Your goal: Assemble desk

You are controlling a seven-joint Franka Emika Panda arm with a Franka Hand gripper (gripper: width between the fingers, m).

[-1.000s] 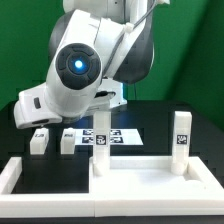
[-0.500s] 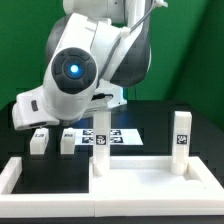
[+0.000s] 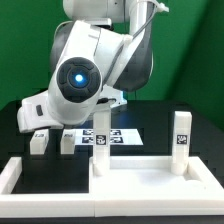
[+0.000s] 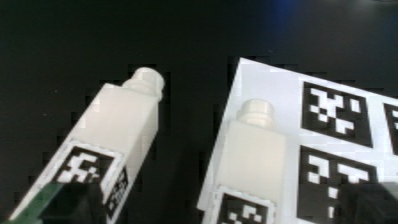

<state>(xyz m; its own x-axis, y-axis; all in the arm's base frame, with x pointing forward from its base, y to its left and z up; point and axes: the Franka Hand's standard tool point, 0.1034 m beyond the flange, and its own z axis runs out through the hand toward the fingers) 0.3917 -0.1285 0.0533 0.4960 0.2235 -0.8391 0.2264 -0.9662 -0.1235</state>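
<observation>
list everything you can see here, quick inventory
desk top: 1, white, near the front of the table, behind the border frame
upright legs: 2, white with black-and-white tags, standing on the desk top, one toward each end
loose legs: 2, white with tags, lying on the exterior view's left, one at the marker board's edge
marker board: 1, white with black tags, flat in mid-table
border frame: 1, white, along the front
table: 1, black
backdrop: 1, green, behind everything
robot arm: 1, white and black, over the loose legs
gripper: 1, dark fingers, apart, above the loose legs
</observation>
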